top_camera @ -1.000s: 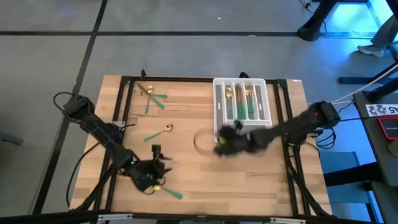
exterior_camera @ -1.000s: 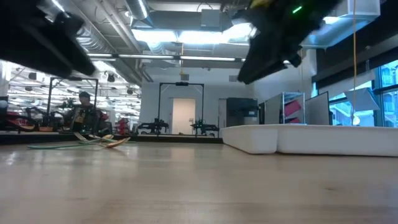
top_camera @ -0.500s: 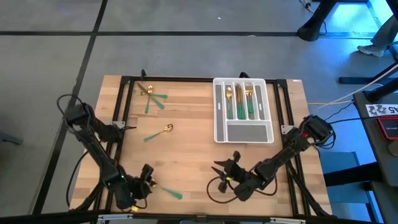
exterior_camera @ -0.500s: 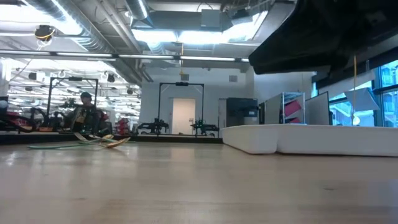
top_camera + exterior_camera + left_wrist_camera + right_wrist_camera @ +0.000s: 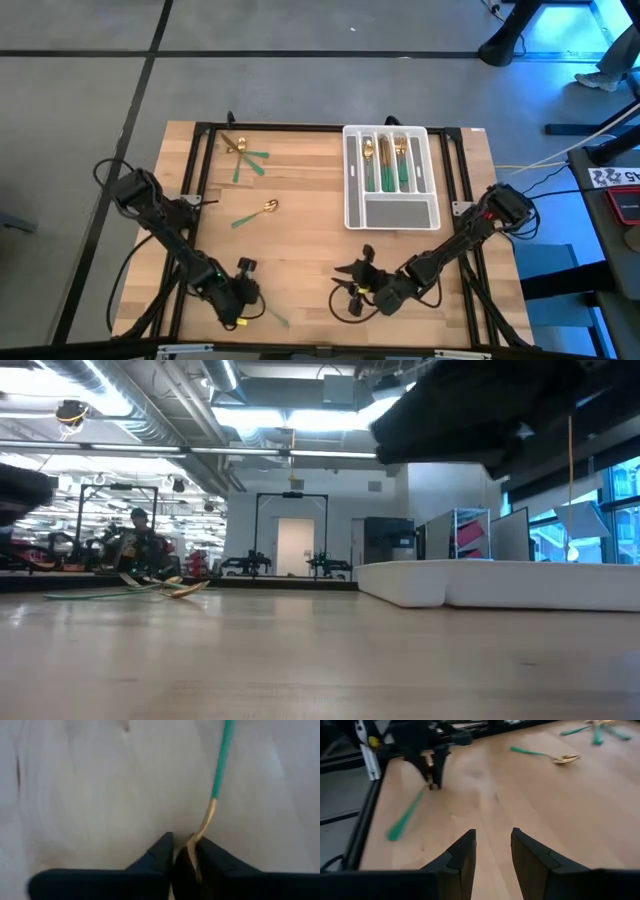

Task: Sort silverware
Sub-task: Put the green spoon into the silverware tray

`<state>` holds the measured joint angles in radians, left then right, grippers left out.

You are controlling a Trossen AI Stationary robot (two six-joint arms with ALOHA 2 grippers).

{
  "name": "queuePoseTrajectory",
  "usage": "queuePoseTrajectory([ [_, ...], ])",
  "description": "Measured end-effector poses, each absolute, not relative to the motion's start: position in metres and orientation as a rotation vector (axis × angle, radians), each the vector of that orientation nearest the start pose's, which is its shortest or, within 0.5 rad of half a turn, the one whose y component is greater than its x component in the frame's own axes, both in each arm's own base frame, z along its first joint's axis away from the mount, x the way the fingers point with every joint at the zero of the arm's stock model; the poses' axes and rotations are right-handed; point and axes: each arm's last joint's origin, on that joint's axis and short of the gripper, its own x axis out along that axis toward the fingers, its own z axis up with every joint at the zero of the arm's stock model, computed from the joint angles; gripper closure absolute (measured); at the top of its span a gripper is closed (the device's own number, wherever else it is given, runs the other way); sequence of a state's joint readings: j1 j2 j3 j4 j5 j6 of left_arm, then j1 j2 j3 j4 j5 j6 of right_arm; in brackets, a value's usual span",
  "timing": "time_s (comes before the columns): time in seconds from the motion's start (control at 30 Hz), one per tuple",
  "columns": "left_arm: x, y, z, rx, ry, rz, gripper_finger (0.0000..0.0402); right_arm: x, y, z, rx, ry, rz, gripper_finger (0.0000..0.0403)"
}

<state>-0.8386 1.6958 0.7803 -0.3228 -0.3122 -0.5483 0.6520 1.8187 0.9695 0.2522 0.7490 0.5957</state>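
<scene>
Silverware piece (image 5: 219, 775), green-handled, well clear of the tray (image 5: 352, 195) toward my near-left table corner: my left pincer (image 5: 184, 854) just closed from wide onto its gold end, so pickup's begun. Right pincer (image 5: 492, 851) moving nearby, half-open, empty.

The left gripper (image 5: 184, 856) pinches the gold end of a green-handled utensil (image 5: 218, 775) over the wooden table (image 5: 90, 790).
</scene>
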Motion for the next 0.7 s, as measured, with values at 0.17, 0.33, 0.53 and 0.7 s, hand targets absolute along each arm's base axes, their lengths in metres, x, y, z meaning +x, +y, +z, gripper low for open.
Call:
queuePoseTrajectory([
  [0.17, 0.209, -0.192, 0.118, 0.081, 1.133, -0.13, 0.0388, 0.312, 0.2, 0.169, 0.115, 0.429, -0.073, 0.0281],
  [0.33, 0.229, -0.176, 0.126, -0.093, 1.131, -0.186, 0.0383, 0.317, 0.204, 0.177, -0.16, 0.372, 0.133, 0.0281],
  [0.53, 0.267, -0.148, 0.141, -0.348, 0.989, -0.225, 0.039, 0.322, 0.206, 0.184, -0.321, 0.346, 0.187, 0.0281],
  [0.7, 0.281, -0.125, 0.144, -0.417, 0.975, -0.29, 0.0384, 0.321, 0.196, 0.172, -0.174, 0.478, 0.117, 0.0281],
])
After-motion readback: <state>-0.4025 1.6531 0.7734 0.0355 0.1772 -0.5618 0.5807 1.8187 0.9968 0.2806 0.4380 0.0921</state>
